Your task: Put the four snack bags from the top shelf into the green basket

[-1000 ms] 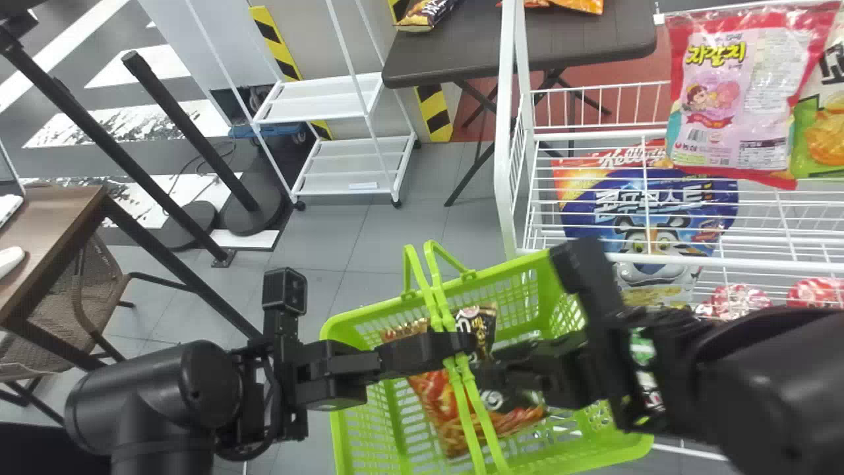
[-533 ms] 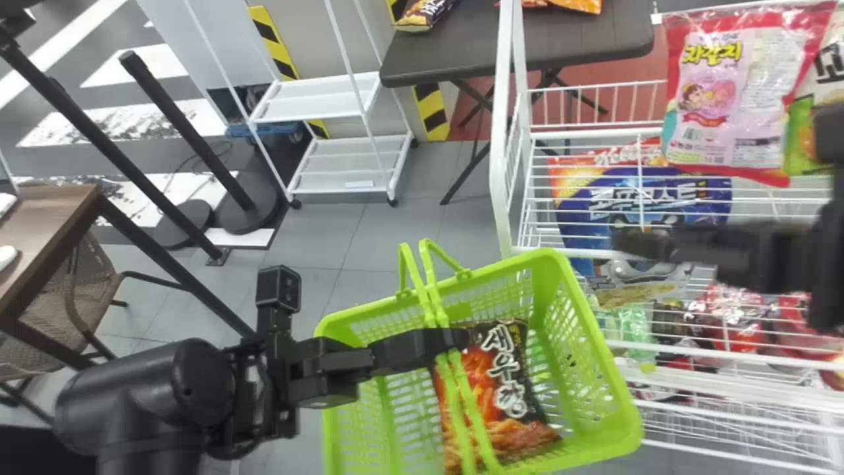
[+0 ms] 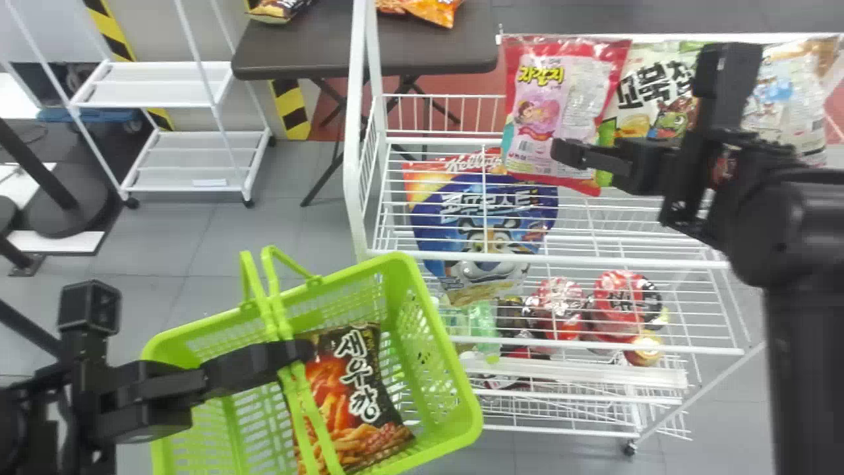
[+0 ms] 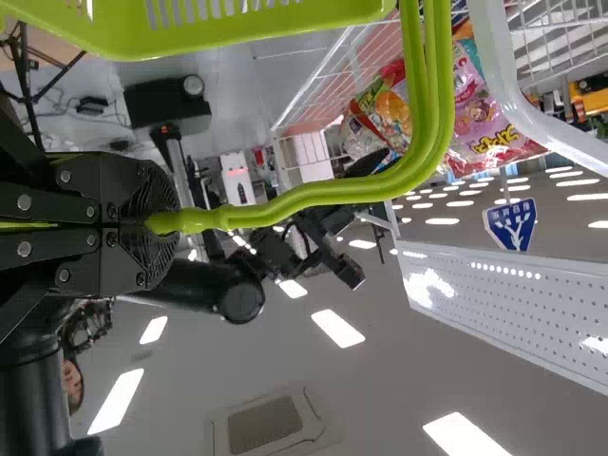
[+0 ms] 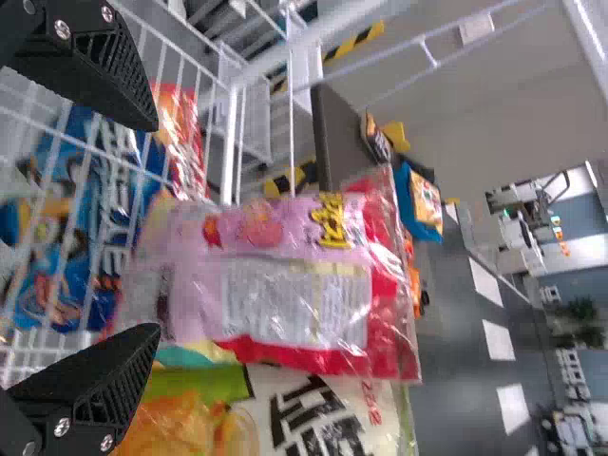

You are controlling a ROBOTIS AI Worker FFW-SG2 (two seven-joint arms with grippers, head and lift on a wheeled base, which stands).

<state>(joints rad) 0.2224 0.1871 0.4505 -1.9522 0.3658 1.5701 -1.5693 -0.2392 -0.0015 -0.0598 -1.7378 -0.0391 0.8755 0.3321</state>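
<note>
In the head view my left gripper (image 3: 300, 353) is at the handles of the green basket (image 3: 448, 369); in the left wrist view that gripper (image 4: 171, 223) is shut on a green handle (image 4: 380, 190). A black-and-orange snack bag (image 3: 361, 376) lies in the basket. On the top shelf stand a pink-and-red bag (image 3: 560, 86), a white-and-green bag (image 3: 649, 79) and a pale bag (image 3: 784, 99). My right gripper (image 3: 568, 153) is before the pink bag's lower part. Seen from the right wrist, this gripper (image 5: 157, 228) is open, its fingers on either side of the bag's lower end (image 5: 237, 275).
A blue cereal bag (image 3: 484, 218) and red-wrapped packs (image 3: 620, 297) sit on lower levels of the white wire rack (image 3: 659, 264). The rack's white post (image 3: 353, 132) rises behind the basket. Farther back stand a dark table (image 3: 428, 49) and a white trolley (image 3: 191, 148).
The head view has turned right, bringing more top-shelf bags into sight. My right arm has gone from over the basket to the pink bag. The left gripper stays at the handles.
</note>
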